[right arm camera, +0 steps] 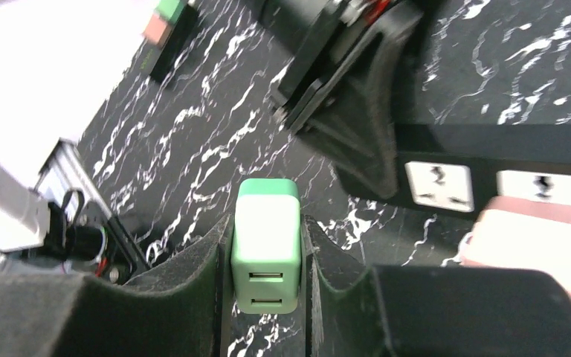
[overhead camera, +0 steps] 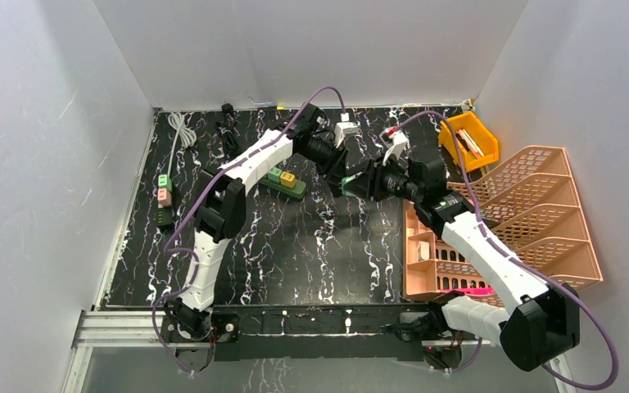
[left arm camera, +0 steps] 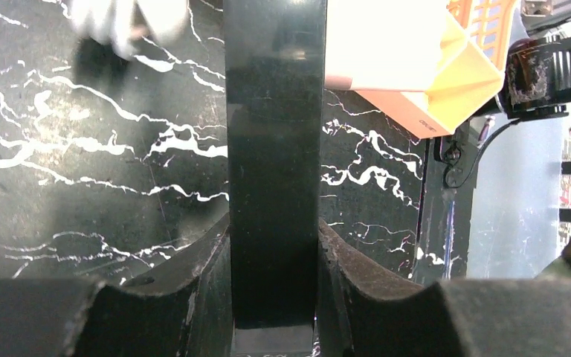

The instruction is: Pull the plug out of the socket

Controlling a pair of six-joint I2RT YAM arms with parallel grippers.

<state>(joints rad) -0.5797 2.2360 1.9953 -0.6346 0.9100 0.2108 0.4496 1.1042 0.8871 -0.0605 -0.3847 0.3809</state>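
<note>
Pinches mint-green square plastic USB charger plug (right arm camera: 266,238) between jaws of right gripper (right arm camera: 266,232), pads tight on both flat sides, USB ports facing wrist camera. Clamps jaws of left gripper (left arm camera: 273,256) onto long black plastic power strip (left arm camera: 273,134), pressed against both long edges, bracing it above black white-veined marble tabletop (left arm camera: 82,149); resting or lifted, cannot tell. Shows green plug off to the side of the strip in right wrist view, apart from it, with tabletop behind and no contact with any outlet. Has bare white socket face (right arm camera: 439,186) on the strip just beside left gripper's fingers, likely the vacated one. Has pale pink square plug (right arm camera: 528,242) seated further along the strip. Puts both grippers close together toward the back of the table in top view, strip mostly hidden between them. Reads as pull essentially done: plug out, strip braced. Remains only to carry plug clear, set it down and release both grips, if required. Cannot confirm prongs fully clear, hidden behind plug body. Leaves second strip with green and yellow plugs (overhead camera: 285,182) and peach plastic file rack (overhead camera: 532,213) untouched nearby.
</note>
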